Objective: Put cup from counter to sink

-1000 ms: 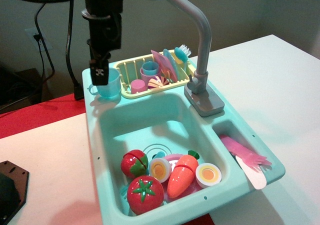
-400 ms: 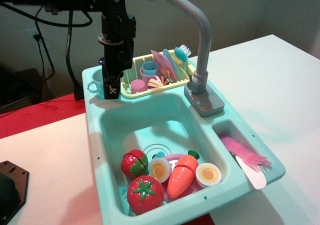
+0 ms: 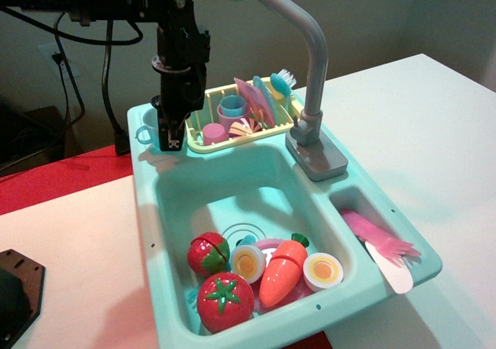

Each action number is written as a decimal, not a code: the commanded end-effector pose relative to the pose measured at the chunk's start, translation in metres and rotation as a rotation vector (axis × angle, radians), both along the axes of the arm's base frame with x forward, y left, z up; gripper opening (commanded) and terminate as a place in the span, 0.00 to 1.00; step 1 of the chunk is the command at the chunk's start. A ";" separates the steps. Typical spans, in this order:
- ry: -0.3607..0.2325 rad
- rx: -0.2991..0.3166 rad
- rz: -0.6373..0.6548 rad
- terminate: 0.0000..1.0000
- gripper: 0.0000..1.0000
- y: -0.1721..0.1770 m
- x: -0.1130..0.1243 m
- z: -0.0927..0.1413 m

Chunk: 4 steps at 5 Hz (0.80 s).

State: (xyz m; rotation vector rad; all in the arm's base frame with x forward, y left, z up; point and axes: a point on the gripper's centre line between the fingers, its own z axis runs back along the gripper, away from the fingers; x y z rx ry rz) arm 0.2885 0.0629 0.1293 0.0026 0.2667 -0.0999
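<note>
The pale aqua cup [image 3: 145, 137] stands on the counter [image 3: 141, 160] at the back left corner of the sink unit. Only its loop handle and left edge show. My black gripper [image 3: 171, 134] reaches down over the cup and hides most of it. One finger [image 3: 173, 138] stands in front of the cup. I cannot tell whether the jaws press on the cup. The sink [image 3: 225, 190] lies just in front of the gripper.
Toy food lies at the sink's front: a tomato [image 3: 225, 301], a carrot [image 3: 279, 275] and egg halves [image 3: 323, 271]. A yellow dish rack [image 3: 232, 140] with cups and plates stands right of the gripper. A grey faucet [image 3: 314, 62] rises behind the sink. Pink cutlery [image 3: 380, 244] fills the side compartment.
My gripper has moved right and down from beside the cup's left rim, so it now covers the cup. The cup stays on the counter.
</note>
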 end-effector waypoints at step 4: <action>-0.117 -0.063 -0.106 0.00 0.00 -0.064 0.051 0.030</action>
